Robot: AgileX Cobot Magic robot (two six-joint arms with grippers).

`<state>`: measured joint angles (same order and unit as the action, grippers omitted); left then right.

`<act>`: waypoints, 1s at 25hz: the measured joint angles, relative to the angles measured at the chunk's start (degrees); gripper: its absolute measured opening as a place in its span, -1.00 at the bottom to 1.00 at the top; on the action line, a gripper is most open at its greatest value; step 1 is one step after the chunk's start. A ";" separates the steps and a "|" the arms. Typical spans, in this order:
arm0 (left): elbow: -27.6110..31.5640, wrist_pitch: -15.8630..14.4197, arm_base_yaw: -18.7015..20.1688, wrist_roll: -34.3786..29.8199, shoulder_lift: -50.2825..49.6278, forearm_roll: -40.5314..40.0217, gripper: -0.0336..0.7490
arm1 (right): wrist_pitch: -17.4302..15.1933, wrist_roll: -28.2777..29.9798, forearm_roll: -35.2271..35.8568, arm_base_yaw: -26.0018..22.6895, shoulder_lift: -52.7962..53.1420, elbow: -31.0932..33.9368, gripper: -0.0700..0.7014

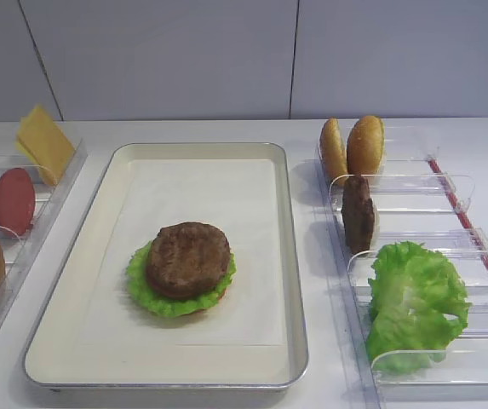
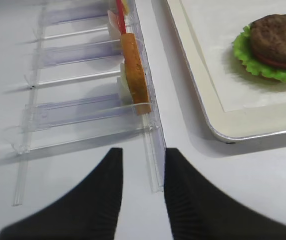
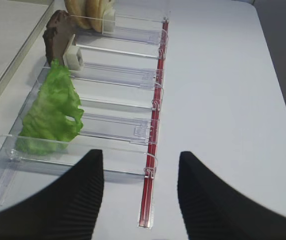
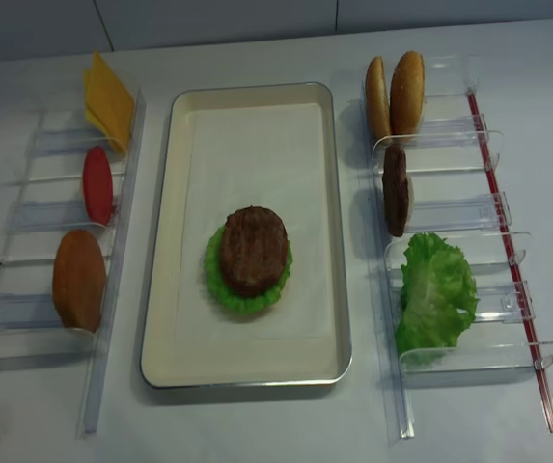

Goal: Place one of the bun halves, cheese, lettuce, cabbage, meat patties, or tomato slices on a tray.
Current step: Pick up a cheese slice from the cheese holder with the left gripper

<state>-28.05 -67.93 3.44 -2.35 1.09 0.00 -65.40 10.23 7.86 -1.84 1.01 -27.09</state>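
A meat patty (image 1: 188, 258) is sitting on lettuce (image 1: 146, 291) near the middle of the tray (image 1: 290, 256). The cheese (image 1: 44, 142) is leaning in the left rack (image 4: 112, 289). Both the left hand (image 2: 141, 192) and right hand (image 3: 141, 192) are hovering open and empty above the tabletop (image 3: 222, 90).

tray (image 4: 165, 289): meat patty (image 4: 254, 249) on lettuce (image 4: 220, 285) | cheese (image 4: 108, 99) in left rack (image 4: 25, 333)
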 joint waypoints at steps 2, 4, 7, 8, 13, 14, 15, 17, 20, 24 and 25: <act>0.00 0.00 0.00 0.00 0.00 0.00 -0.35 | 0.00 0.00 0.00 0.00 0.00 0.00 0.07; 0.00 0.00 0.00 0.00 0.00 0.00 -0.35 | 0.00 0.00 0.00 0.00 0.00 0.00 0.07; 0.00 0.00 0.00 0.00 0.00 0.00 -0.35 | 0.00 0.00 0.00 0.00 0.00 0.00 0.07; 0.00 0.00 0.00 0.00 0.00 0.00 -0.35 | 0.00 0.00 0.00 0.00 0.00 0.00 0.07; 0.00 0.00 0.00 1.46 0.00 -0.75 -0.26 | 0.00 0.00 0.00 0.00 0.00 0.00 0.07; 0.00 0.00 0.00 1.87 0.00 -1.15 -0.17 | 0.00 0.00 0.00 0.00 0.00 0.00 0.07; -0.23 0.00 0.00 2.35 -0.82 -1.43 -0.07 | 0.00 0.00 0.00 0.00 0.00 0.00 0.07; -0.92 0.00 0.00 3.23 -3.54 -1.65 0.14 | 0.00 0.00 0.00 0.00 0.00 0.00 0.07; -3.27 -0.65 0.00 5.00 -9.67 -1.65 0.22 | 0.00 0.00 0.00 0.00 0.00 0.00 0.07; -8.99 -1.16 0.00 5.39 -20.94 0.00 0.19 | 0.00 0.00 0.00 0.00 0.00 0.00 0.07; -11.08 -1.38 0.00 5.39 -24.49 0.00 0.19 | 0.00 0.00 0.00 0.00 0.00 0.00 0.07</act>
<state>-39.13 -69.31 3.44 3.04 -23.39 0.00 -65.40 10.23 7.86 -1.84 1.01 -27.09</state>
